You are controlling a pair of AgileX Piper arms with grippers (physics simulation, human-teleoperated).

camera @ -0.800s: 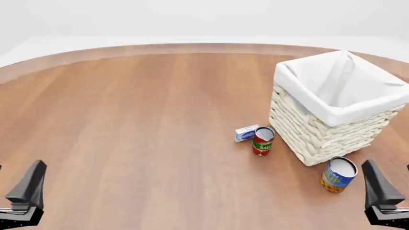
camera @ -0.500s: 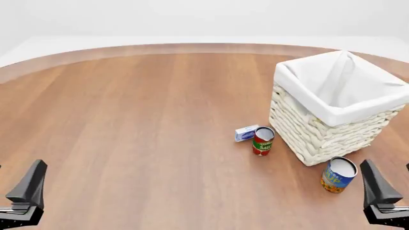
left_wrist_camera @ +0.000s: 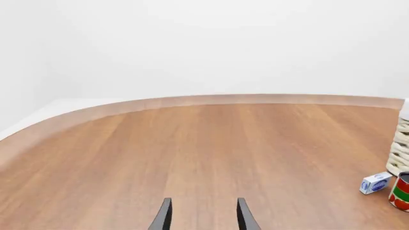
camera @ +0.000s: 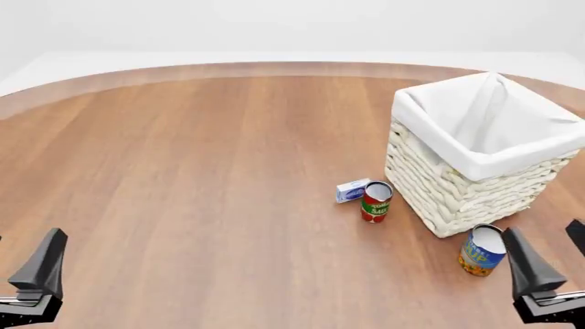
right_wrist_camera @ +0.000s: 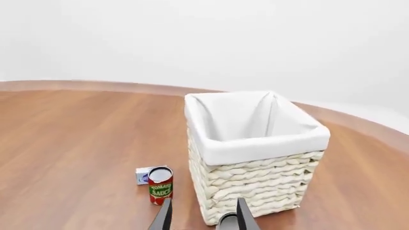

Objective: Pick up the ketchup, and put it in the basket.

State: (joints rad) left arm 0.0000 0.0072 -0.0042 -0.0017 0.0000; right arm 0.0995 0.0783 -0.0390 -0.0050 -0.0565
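Here, in the left wrist view, the left pincer (left_wrist_camera: 204,218) is hanging released over the bare desk (left_wrist_camera: 191,143), grasping nothing, with only a small white box (left_wrist_camera: 375,182), the tomato sauce can (left_wrist_camera: 401,191) and part of the basket showing at the edge. In the front view, the right pincer (camera: 549,271) is sitting closer to the blue can (camera: 481,249) than a moment ago, so it is probably starting its approach, but the ketchup is not showing anywhere. In the right wrist view, the right pincer's fingers (right_wrist_camera: 164,215) are standing apart and empty before the basket (right_wrist_camera: 255,153), so the bottle may be hidden, perhaps behind it.
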